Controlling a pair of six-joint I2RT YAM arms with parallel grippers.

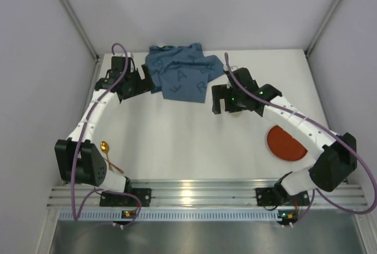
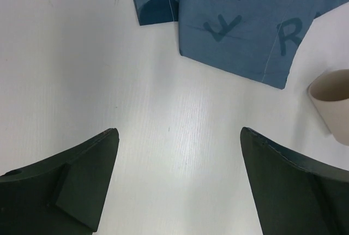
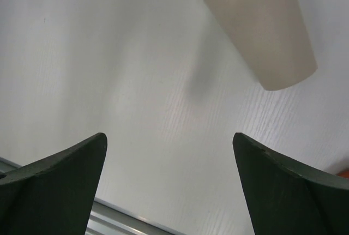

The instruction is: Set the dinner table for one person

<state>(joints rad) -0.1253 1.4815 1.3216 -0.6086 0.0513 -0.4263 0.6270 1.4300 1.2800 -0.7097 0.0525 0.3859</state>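
**Top view with both wrist views.** The white worktop [image 1: 182, 142] is running from a metal rail [image 1: 200, 195] at its near edge to grey walls [image 1: 35, 89] on the other sides, and is carrying everything shown. The left fingers [image 2: 82, 186] are standing spread wide, gripping nothing, over bare surface close to the near edge of a crumpled blue cloth [image 1: 179, 74] printed with letters, which is lying against the far edge. The right fingers [image 3: 283, 191] are likewise standing spread and empty, with a beige cup [image 3: 264, 28] sitting just beyond them, beside the cloth's corner. An orange plate [image 1: 285, 143] is lying partly under the right arm, near the right edge. A gold spoon [image 1: 108, 154] is lying beside the left arm's base. Bare white surface is showing across the middle, between the two arms.
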